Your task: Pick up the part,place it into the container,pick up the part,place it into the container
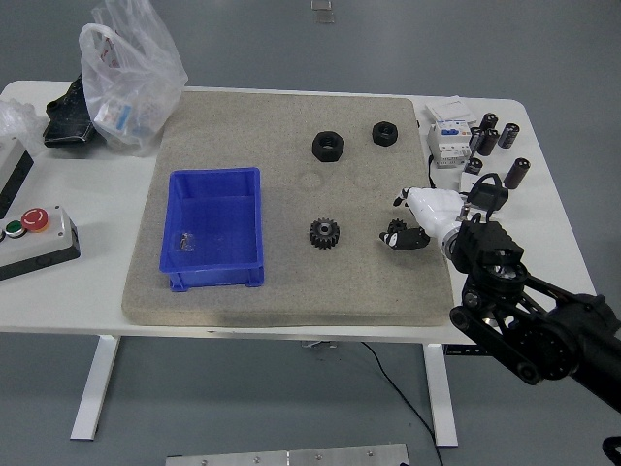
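Note:
A blue container stands on the left of the beige mat, with a small greyish item inside near its left wall. A black gear lies on the mat's middle. Two black nuts lie further back. My right hand, white with dark fingers, is low over the mat's right edge, its fingers curled around a second small black gear that is still at mat level and partly hidden. My left arm is out of view.
A plastic bag and a black object lie at the back left. A button box is at the left edge. A white electrical unit and several black cylinders stand at the back right.

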